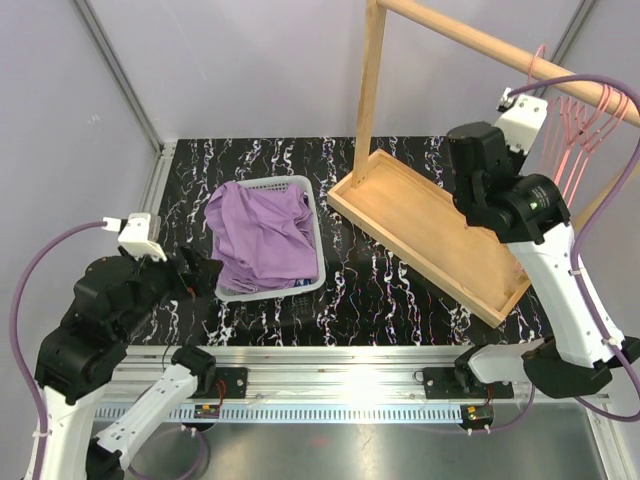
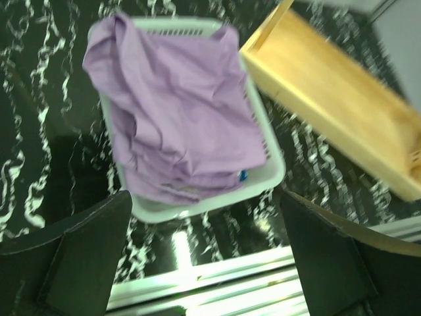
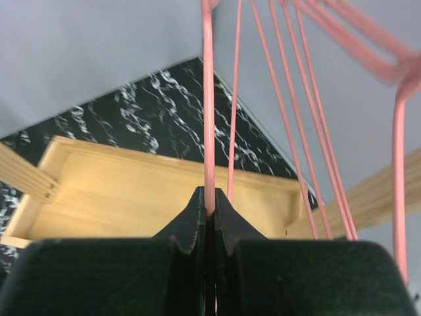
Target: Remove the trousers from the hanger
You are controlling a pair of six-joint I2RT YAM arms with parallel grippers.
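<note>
Soft, rumpled lilac trousers [image 1: 262, 235] lie heaped in a white slatted plastic basket [image 1: 318, 240], spilling over its far-left rim. A speck of blue [image 2: 243, 175] peeks from under them at the near edge; I can't tell what it belongs to. The tabletop [image 1: 380, 290] is glossy black with white veining, and the walls [image 1: 250, 60] are pale grey. A shallow wooden tray [image 1: 430, 230] sits beneath a wooden rail [image 1: 480, 40]. The left fingers [image 2: 79, 257] are spread wide above the basket's near side. The right fingers [image 3: 197, 217] are pinched on a thin pink wire hanger [image 3: 208, 118], whose top is cut off.
</note>
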